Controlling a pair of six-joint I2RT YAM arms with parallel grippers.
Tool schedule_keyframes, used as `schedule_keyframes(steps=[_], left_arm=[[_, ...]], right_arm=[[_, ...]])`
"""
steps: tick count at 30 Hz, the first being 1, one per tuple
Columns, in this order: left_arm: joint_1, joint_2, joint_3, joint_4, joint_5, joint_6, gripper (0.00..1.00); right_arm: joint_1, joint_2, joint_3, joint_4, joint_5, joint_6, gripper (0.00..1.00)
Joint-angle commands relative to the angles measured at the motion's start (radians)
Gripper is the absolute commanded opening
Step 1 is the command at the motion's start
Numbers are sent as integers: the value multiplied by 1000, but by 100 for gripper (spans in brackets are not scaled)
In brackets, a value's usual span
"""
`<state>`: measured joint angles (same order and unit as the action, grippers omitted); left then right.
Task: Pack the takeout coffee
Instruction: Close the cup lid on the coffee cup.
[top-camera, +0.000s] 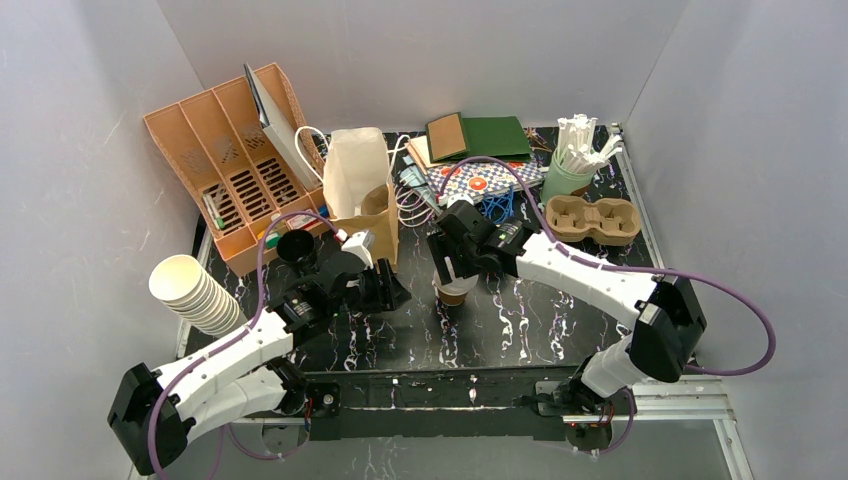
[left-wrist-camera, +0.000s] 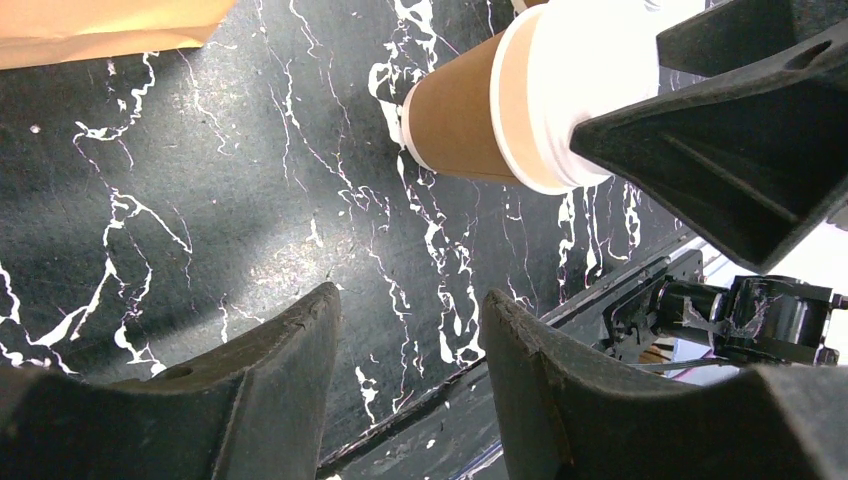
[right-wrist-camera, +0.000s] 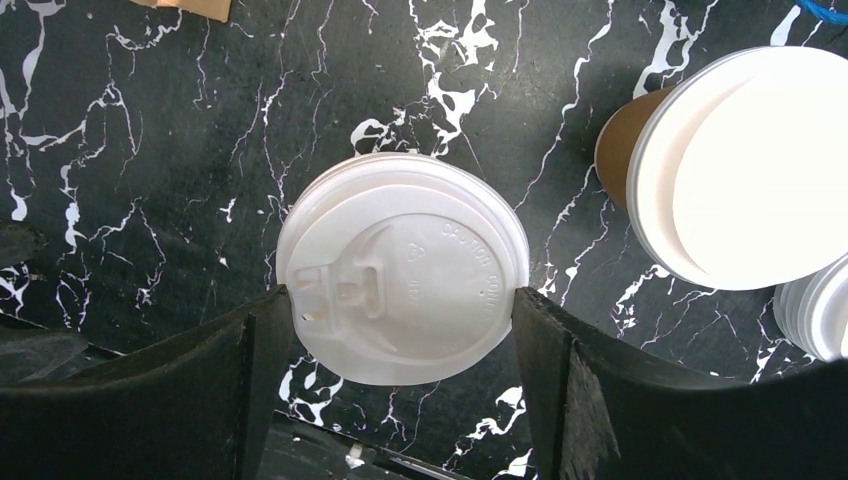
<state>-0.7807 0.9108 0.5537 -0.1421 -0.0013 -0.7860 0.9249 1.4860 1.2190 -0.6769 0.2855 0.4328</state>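
1. Embossed on the white lid (right-wrist-camera: 400, 290), seen in the right wrist view: "CAUTION", in raised letters of the same white plastic, curving along the rim on the side away from the sip tab.
2. Further along that same arc: more raised letters, too faint to read.
3. Near the sip tab: a short raised mark, illegible.

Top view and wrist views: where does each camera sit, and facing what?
Top external: above, behind the bases, looking down at the table; both arms show.
Left wrist: behind the left gripper, facing tabletop and a lidded cup; its fingers show.
Right wrist: behind the right gripper, looking down on a white lid between its fingers.
Shared: the marbled table.
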Motion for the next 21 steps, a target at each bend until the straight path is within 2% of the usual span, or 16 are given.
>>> schedule_keyframes(steps=[1, 16, 21], left_arm=[[6, -18, -7, 14, -8, 0, 52], [6, 13, -48, 123, -11, -28, 51], [6, 43, -73, 208, -3, -40, 44]], right_arm=[[2, 13, 7, 14, -1, -12, 84], [17, 45, 10, 16, -17, -11, 84], [25, 55, 17, 12, -2, -9, 84]])
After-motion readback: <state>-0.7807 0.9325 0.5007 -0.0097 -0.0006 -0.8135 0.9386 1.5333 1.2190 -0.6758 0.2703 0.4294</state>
